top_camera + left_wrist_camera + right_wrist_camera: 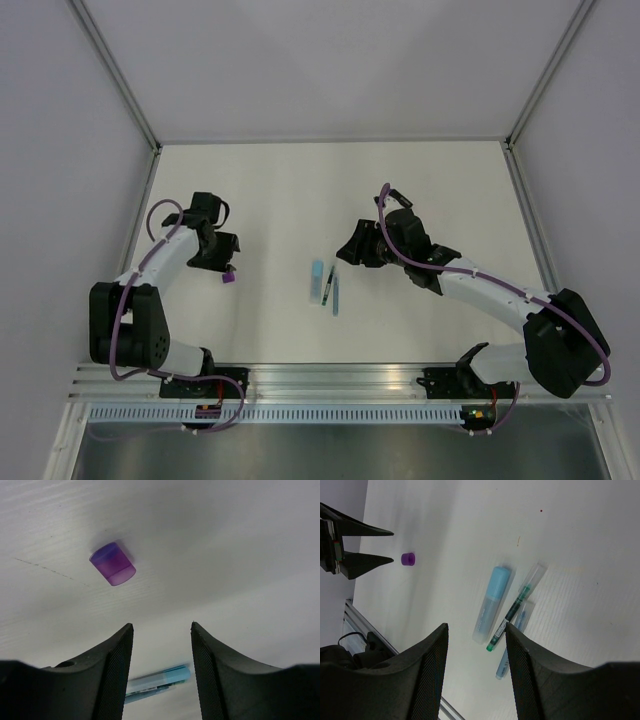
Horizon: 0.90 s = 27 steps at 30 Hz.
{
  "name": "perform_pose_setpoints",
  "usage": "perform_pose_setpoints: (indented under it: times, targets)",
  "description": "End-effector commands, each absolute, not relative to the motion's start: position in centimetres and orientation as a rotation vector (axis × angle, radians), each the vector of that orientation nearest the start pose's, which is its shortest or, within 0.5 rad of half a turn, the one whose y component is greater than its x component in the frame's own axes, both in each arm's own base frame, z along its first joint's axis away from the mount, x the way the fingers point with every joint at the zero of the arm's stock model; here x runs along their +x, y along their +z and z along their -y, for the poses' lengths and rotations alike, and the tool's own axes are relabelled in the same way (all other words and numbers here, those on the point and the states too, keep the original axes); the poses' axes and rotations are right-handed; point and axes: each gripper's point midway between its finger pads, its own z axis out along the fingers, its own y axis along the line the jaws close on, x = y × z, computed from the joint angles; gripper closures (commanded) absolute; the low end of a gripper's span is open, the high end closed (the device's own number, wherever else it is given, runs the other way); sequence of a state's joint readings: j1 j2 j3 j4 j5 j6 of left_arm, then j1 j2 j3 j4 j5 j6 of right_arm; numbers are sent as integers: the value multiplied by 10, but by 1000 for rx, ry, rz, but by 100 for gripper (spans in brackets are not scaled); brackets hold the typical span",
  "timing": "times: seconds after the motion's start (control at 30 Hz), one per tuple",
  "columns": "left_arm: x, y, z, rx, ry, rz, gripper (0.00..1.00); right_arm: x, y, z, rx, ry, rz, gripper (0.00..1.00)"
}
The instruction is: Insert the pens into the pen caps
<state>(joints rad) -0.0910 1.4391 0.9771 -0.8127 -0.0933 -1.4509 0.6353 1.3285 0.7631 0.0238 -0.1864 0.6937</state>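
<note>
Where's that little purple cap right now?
Seen from above, the purple cap lies on the table, left of centre, just beyond the open left gripper, untouched, well left of the pens.

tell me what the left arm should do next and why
Probably nudge the left gripper forward and a little sideways until the purple cap sits between its jaws. The jaws stand open and empty, and in the left wrist view the cap lies ahead of them, off-centre to the left, untouched.
</note>
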Motion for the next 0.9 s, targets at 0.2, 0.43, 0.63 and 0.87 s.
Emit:
perform_pose_setpoints:
  times: [0.2, 0.43, 0.63, 0.87]
  targets:
    - [285, 59, 38, -2099, -125, -1997, 40, 281, 143, -279, -78, 960, -2226, 45]
    - [278, 36, 29, -2149, -45, -2003, 37, 281, 143, -279, -78, 960, -2227, 45]
    - [274, 22, 23, -2177, -11, -1988, 37, 281, 140, -279, -77, 956, -2235, 45]
    - [271, 13, 17, -2166, 56, -2001, 37, 281, 139, -279, -74, 955, -2237, 45]
